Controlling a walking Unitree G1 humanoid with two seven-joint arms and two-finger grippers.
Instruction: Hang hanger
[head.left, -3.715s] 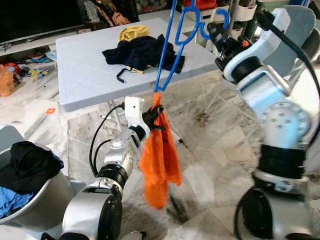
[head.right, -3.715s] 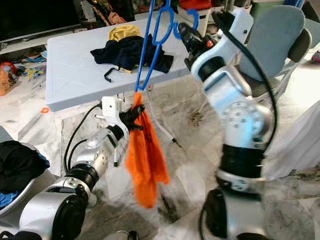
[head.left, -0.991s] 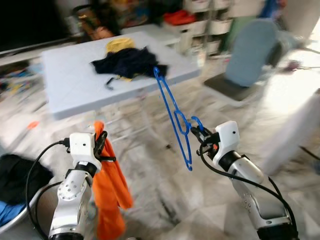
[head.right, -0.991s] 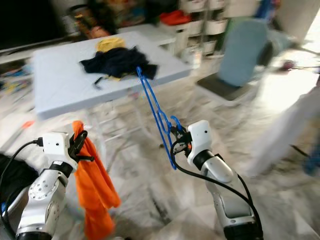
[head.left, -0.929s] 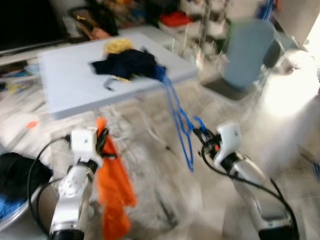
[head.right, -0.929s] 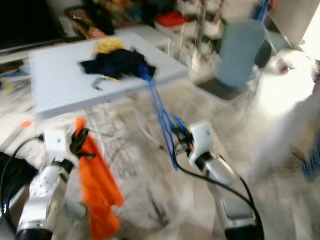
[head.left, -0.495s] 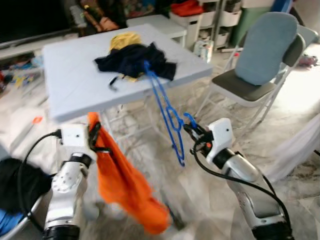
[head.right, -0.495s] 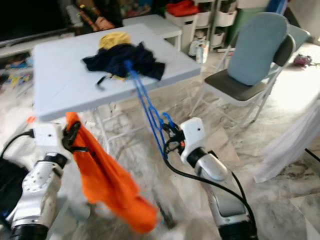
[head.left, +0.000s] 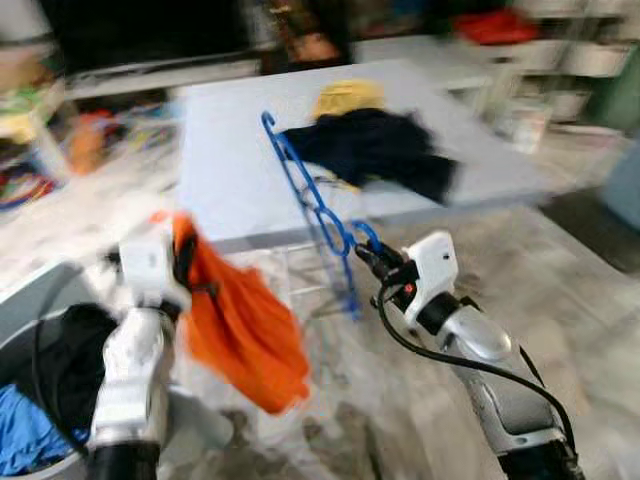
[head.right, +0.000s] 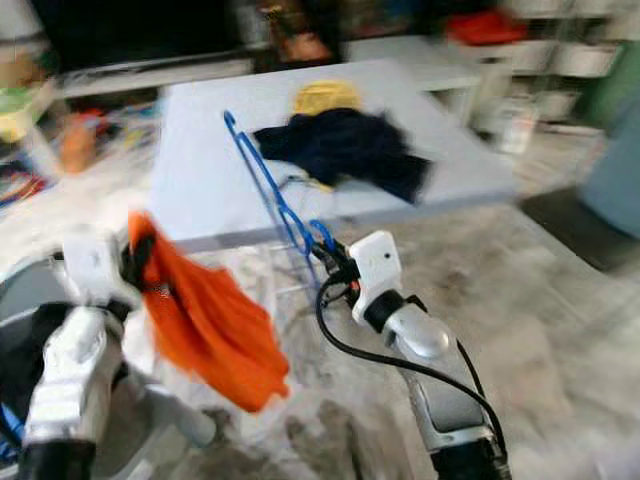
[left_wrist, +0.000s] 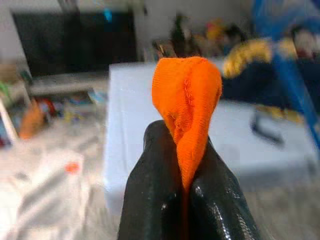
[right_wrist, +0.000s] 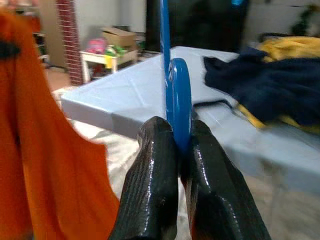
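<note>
In front of the desk (head.left: 230, 180), our right end effector (head.left: 372, 262) is pinched tight on the blue hanger (head.left: 310, 205). Our left end effector (left_wrist: 182, 185) squeezes the orange cloth (head.left: 240, 325). We think we are carrying both. Next we must find a rail for the hanger.

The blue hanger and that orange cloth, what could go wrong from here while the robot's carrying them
1. The right gripper pinches the blue hanger only near its hook, so the long frame could twist or snag the table edge beside it.
2. The left gripper holds just a fold of the orange cloth; most hangs loose and may slip out.
3. The eye views are blurred, so aiming is likely poor.
</note>
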